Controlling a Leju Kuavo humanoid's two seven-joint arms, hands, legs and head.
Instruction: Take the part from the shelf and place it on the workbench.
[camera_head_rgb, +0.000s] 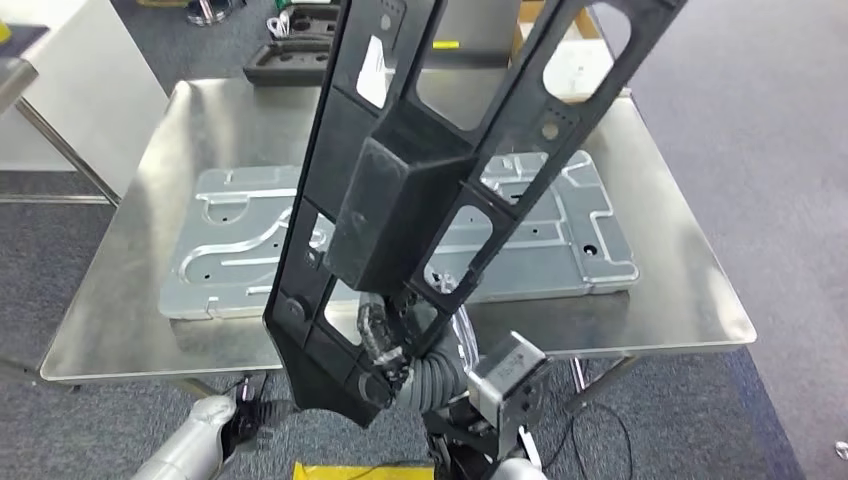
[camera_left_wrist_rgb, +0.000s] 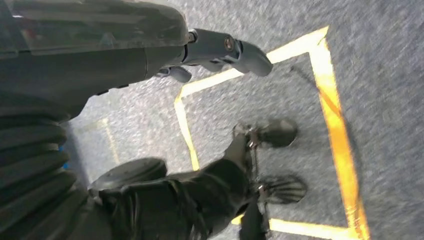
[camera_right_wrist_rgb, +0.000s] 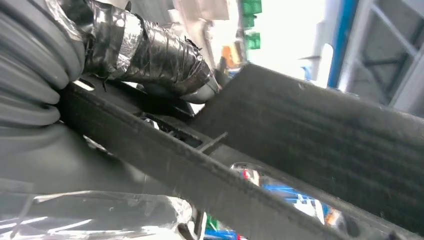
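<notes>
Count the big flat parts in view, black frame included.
2. The black plastic frame with cut-outs is held up by the right hand; the silver machined metal plate lies flat on the steel workbench.

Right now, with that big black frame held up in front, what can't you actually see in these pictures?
- Head view: the black part hides the middle of the metal plate on the workbench, and the picture's top edge cuts the part off.
- Right wrist view: the right hand grips the part; tape and the part cover its fingers.
- Left wrist view: floor blurred; left hand holds nothing.
</notes>
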